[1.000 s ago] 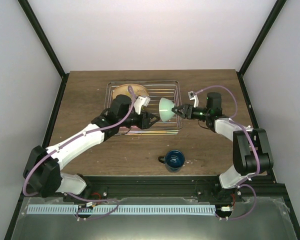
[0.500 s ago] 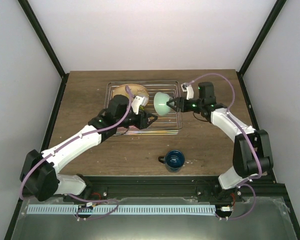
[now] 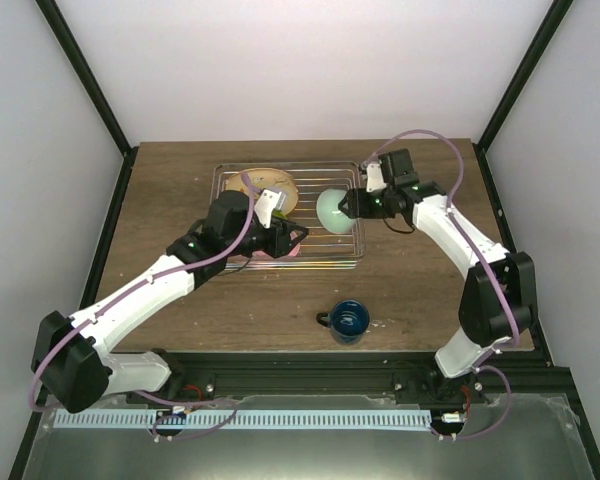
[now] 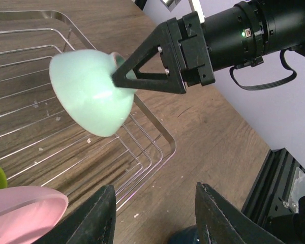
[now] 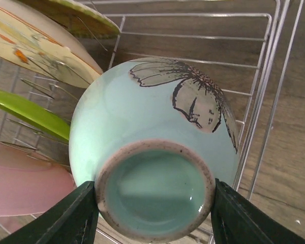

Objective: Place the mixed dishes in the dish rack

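While the dark blue mug (image 3: pixel 348 320) stood upright on the counter (image 3: pixel 420 290) nearest the arm bases, well apart from everything else, the work lay further back. Just beyond it ran the near rail of the dish rack (image 3: pixel 355 245); the left hand (image 3: pixel 298 236) hung over that near side with its fingers part open and nothing between them; the pink plate (image 4: pixel 25 208) stood on edge just beside it, with the lime-green plate (image 5: pixel 25 114) next behind.

Further in, over the right end of the rack, the right hand (image 3: pixel 345 203) was clamped on the foot ring of the mint-green bowl (image 3: pixel 330 208), one finger on each side of the foot; the bowl was tipped on its side, mouth turned away from the hand, and as far as the left wrist view showed it hung above the wires, not resting on them. Furthest back, the cream floral plate (image 3: pixel 265 183) leaned among the tines.

The step in hand looked to be the placing of the bowl; three plates were in, with bowl and mug yet to load. The next move would call for lowering the bowl into the free space at the right, clear of the plate rims and the side rail, before the fingers let go; released while tilted, it could roll or knock the green plate; the mug would then be the last piece.
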You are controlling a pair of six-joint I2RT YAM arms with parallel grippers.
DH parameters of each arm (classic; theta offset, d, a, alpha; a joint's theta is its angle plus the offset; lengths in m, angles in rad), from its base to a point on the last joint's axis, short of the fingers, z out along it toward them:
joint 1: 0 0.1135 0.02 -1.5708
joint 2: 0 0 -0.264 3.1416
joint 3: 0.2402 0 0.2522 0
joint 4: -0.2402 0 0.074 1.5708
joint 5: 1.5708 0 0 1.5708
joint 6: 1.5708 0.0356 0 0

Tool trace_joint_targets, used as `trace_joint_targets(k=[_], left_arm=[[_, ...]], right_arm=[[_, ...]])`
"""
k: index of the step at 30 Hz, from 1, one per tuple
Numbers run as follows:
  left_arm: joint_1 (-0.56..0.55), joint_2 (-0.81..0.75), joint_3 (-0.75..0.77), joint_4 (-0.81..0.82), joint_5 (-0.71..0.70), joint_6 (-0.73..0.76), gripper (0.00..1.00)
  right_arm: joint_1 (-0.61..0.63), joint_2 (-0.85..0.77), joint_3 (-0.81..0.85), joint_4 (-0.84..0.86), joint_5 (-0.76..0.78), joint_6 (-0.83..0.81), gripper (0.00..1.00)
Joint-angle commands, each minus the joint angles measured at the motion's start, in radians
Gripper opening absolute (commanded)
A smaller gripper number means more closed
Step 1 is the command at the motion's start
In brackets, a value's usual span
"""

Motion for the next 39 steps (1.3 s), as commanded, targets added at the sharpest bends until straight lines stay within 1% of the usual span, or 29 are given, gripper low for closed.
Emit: trace_joint_targets(k=[1, 6, 17, 30, 39], left_arm=[[-0.001, -0.013, 0.005, -0.017, -0.015, 0.017, 0.45], [-0.001, -0.005, 0.008, -0.020, -0.018, 0.020, 0.45], [-0.001, 0.003, 0.011, -0.022, -0.020, 0.021, 0.45], [-0.001, 0.006, 0.005, -0.021, -0.022, 0.019, 0.45], [-0.001, 0.011, 0.003, -0.021, -0.024, 0.019, 0.45]], right_arm=[[0.042, 0.028, 0.097, -0.082, 0.095, -0.020, 0.32], [0.085, 0.066, 0.144, -0.149, 0.160, -0.037, 0.31], [0.141, 0.118, 0.174, -0.239, 0.233, -0.073, 0.31], [0.198, 0.169, 0.189, -0.291, 0.301, -0.091, 0.32], [0.214, 0.189, 0.187, -0.307, 0.326, -0.091, 0.36]])
